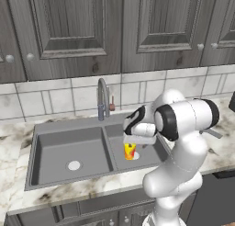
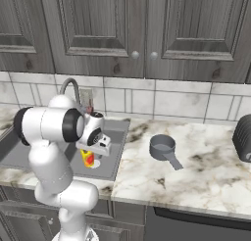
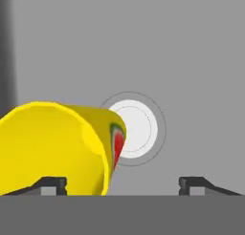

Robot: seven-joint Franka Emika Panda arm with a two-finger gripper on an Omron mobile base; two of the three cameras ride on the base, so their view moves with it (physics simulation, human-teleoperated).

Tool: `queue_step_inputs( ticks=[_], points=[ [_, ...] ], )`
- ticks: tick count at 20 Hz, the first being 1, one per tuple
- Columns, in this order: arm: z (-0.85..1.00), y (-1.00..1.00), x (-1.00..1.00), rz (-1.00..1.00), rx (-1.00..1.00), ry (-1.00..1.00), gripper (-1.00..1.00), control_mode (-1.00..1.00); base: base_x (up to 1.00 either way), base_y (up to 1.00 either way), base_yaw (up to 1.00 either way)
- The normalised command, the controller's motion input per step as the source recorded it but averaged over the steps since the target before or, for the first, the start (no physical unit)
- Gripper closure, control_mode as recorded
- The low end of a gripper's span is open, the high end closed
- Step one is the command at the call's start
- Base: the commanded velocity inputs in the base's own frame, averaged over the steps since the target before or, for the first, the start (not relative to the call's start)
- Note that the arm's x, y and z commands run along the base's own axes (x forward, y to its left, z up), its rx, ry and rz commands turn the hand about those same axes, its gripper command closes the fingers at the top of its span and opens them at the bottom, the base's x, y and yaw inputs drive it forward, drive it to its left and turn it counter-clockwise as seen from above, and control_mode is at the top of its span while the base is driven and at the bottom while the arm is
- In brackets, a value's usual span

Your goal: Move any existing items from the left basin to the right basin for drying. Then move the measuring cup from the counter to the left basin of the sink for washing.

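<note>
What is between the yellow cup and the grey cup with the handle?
In the right base view, the sink's rim and bare counter separate the yellow cup from the measuring cup.

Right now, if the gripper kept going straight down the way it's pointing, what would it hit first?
Probably the floor of the right basin near its drain. The gripper is open, and the yellow cup sits toward one finger, so it might brush that first.

Dark grey panelled wall cupboards (image 1: pixel 69 32) above me, pale tiled backsplash (image 2: pixel 162 103) beneath them, dark base cabinets (image 2: pixel 196 228) below, even light
</note>
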Motion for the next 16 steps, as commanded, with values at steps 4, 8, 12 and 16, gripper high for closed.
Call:
queue_step_inputs(
  ticks=[4,8,12,16],
  points=[
    [0.31,0.02,-0.11,0.00,0.00,0.00,-1.00,-1.00,0.00,0.00,0.00],
    [0.57,0.00,0.00,0.00,0.00,0.00,-1.00,-1.00,0.00,0.00,0.00],
    [0.67,0.00,0.00,0.00,-0.02,0.04,-1.00,-1.00,0.00,0.00,0.00],
    [0.57,0.00,0.00,0.00,-0.02,0.08,-1.00,-1.00,0.00,0.00,0.00]
  ],
)
